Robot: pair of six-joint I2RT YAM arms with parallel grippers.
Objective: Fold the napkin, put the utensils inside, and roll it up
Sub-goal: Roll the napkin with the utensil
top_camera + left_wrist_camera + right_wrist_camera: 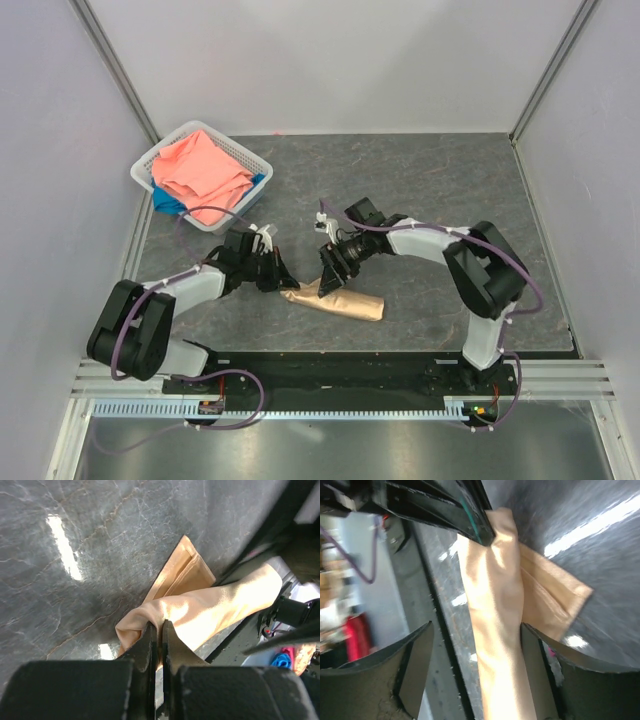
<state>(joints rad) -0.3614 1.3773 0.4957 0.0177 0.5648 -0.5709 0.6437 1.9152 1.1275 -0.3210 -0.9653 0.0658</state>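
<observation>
Bright, even overhead light, sharp top view
Wrist cams are rougher: white glare streaks on the table (100, 580), right one smeared with blur, napkin (215, 610) shining almost white in spots.

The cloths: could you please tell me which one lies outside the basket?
The peach-gold napkin, rolled on the table with the left pincer shut on its end; the coral-pink cloth and the blue cloth sit in the white basket.
</observation>
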